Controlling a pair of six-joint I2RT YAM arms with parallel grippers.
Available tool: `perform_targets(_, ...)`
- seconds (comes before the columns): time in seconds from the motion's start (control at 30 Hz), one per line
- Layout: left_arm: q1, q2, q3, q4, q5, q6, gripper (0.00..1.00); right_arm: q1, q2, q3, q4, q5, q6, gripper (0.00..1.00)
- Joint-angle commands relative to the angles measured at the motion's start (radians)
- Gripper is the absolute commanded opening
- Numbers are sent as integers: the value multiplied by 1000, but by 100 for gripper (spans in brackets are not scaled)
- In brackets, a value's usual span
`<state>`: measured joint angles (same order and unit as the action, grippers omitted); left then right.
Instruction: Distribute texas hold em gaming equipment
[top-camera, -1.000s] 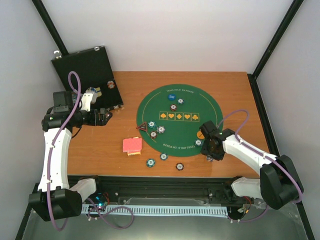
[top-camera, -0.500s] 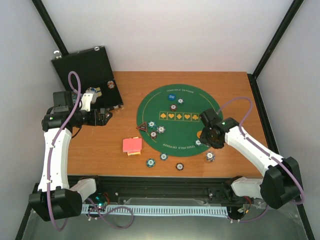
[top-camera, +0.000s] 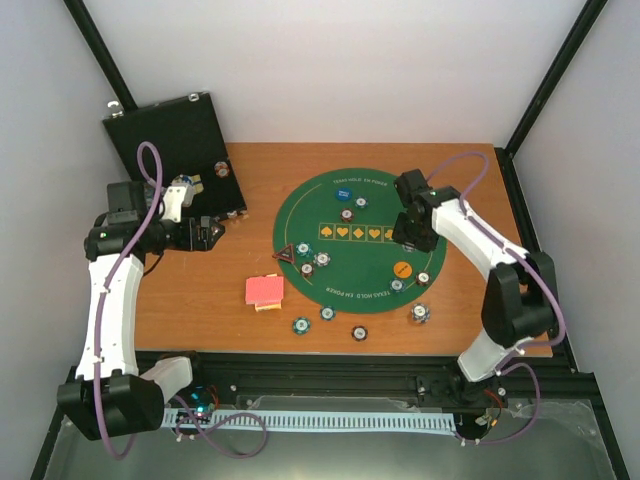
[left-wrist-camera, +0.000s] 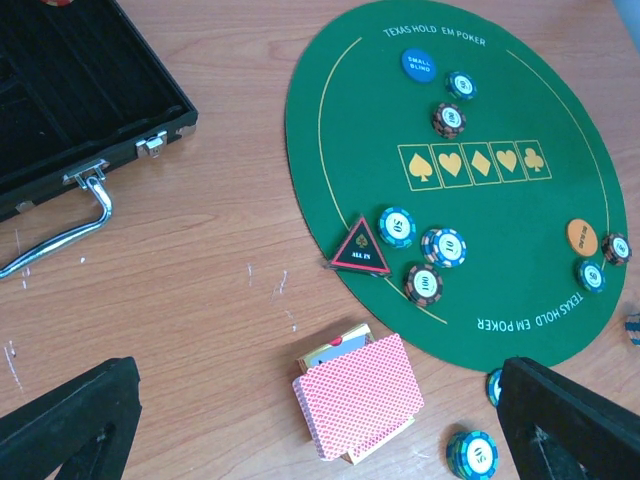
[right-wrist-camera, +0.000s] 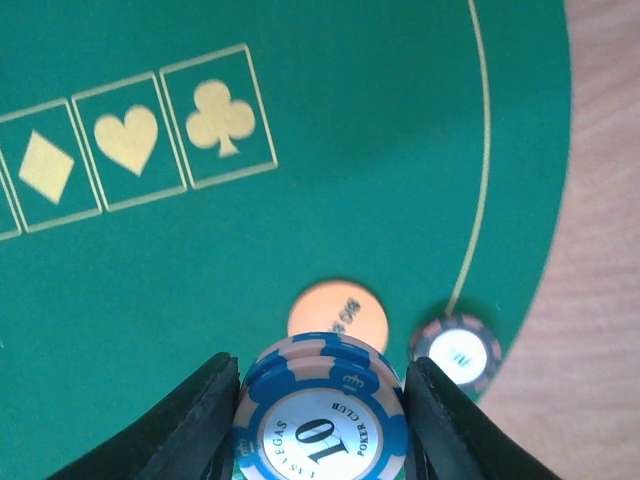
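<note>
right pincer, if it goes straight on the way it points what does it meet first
Probably the orange button on the green mat, just past the blue-and-white chip the right pincer holds; depth is unclear, so it could be bare mat beside it.

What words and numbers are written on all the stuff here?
"TEXAS HOLD EM POKER": green mat, twice.
"SMALL BLIND": blue button.
"ALL IN": triangle button.
"LAS VEGAS", "POKER CLUB", "10": blue chip in the right gripper.
Orange button: writing too blurred.
Other chips: too small.
</note>
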<state>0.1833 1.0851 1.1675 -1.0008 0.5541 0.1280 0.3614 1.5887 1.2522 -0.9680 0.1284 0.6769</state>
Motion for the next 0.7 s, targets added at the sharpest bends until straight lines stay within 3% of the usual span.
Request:
perform_targets(0.0,6,14,5,25,6,3,100,-35,133,123,47,-35,-64,9)
perform_targets(0.27,6,30,-32,55,-4,9,100,-43,441,416,79,-108,-139,8)
perform_targets(0.53,7,51,-30,67,-5,12,100,-42,733,775,-6,-122,-179,9)
perform_targets(0.67,5,59,-23,71,-8,17,100,-45,823,876,-36,-120,-179,10)
